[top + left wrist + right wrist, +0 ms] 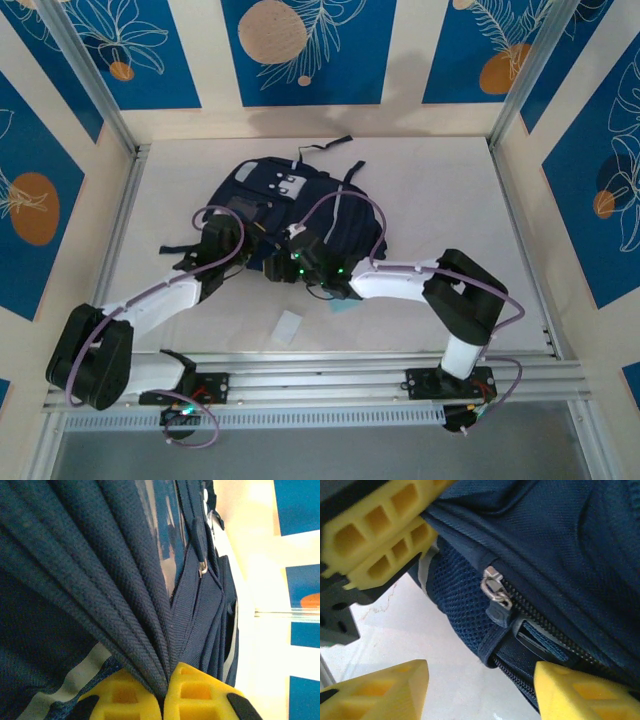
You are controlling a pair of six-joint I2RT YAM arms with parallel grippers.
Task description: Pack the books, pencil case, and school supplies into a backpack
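The navy backpack [290, 195] lies flat in the middle of the table. My left gripper [255, 235] is at its near left edge. In the left wrist view the left gripper [165, 692] is shut on a bunched fold of the backpack's fabric [115, 590]. My right gripper [290, 255] is close beside it. In the right wrist view the right gripper [482, 690] stands open at the zipper edge, below a metal zipper pull [495, 592]. Its right finger [585, 692] is against the fabric. A small white piece [288, 327] and a light-blue pad [345, 308] lie on the table in front. The books and the pencil case are hidden.
The left gripper's yellow fingers [380, 535] sit at the top left of the right wrist view, very near my right gripper. Dark straps [180, 250] trail off the backpack's left side. Metal rails [330, 365] run along the near table edge, with patterned walls around.
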